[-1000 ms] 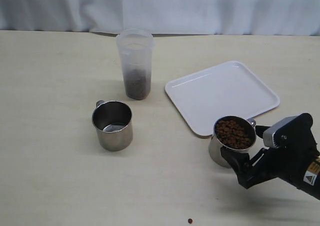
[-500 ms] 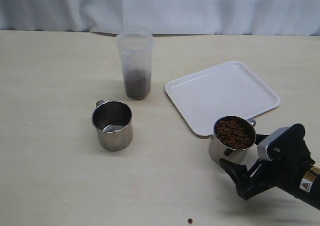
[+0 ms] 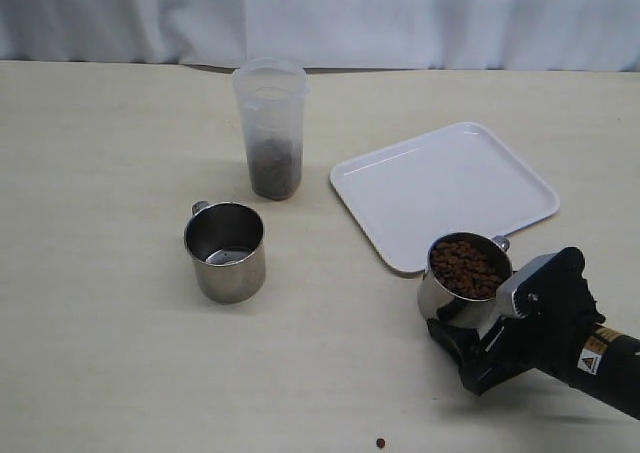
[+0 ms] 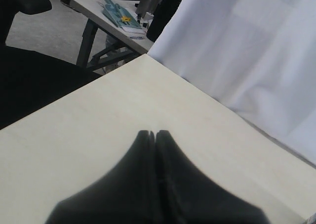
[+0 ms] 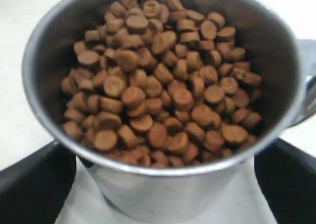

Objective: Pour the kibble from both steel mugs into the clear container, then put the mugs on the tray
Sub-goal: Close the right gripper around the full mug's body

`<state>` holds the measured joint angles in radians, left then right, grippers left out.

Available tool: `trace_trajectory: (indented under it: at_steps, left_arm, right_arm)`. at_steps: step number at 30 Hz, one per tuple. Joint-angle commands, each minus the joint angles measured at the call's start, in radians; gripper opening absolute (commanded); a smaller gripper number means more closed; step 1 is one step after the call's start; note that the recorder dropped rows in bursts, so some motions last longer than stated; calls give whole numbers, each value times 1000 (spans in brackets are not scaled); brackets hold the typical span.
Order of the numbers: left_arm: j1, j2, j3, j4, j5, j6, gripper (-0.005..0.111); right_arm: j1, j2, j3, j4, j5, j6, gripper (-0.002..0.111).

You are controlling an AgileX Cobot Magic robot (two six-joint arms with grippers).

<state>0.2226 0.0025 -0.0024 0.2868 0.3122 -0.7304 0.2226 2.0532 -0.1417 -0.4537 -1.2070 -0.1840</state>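
Pale beige table top (image 3: 100, 353) is running back to a white curtain (image 3: 420, 18) hanging along its far edge, and off one corner a second table (image 4: 101, 14) is standing on grey floor (image 4: 44, 33) near a black chair (image 4: 34, 80).

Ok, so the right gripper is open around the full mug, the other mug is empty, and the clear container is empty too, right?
Not quite: the clear container holds kibble in its lower part, as the exterior view shows. The rest holds: right gripper open around the full mug, other mug empty.
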Motion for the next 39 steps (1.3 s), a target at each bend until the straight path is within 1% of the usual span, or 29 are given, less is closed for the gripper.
trace_trajectory:
  at_steps: [1, 6, 15, 22, 30, 39]
  left_arm:
    - [-3, -3, 2, -8, -3, -3, 0]
    - [-3, -3, 2, -8, -3, -3, 0]
    - [-3, -3, 2, -8, -3, -3, 0]
    - [-3, -3, 2, -8, -3, -3, 0]
    - [-3, -3, 2, -8, -3, -3, 0]
    - [-3, -3, 2, -8, -3, -3, 0]
  right_arm:
    - [-2, 4, -23, -44, -14, -4, 70]
    - [-2, 4, -55, -63, -14, -4, 70]
    - [-2, 4, -55, -61, -14, -4, 70]
    - [-2, 4, -55, -64, -14, 75, 70]
    - [-2, 4, -55, -48, -14, 75, 70]
    - [-2, 27, -55, -84, -14, 75, 70]
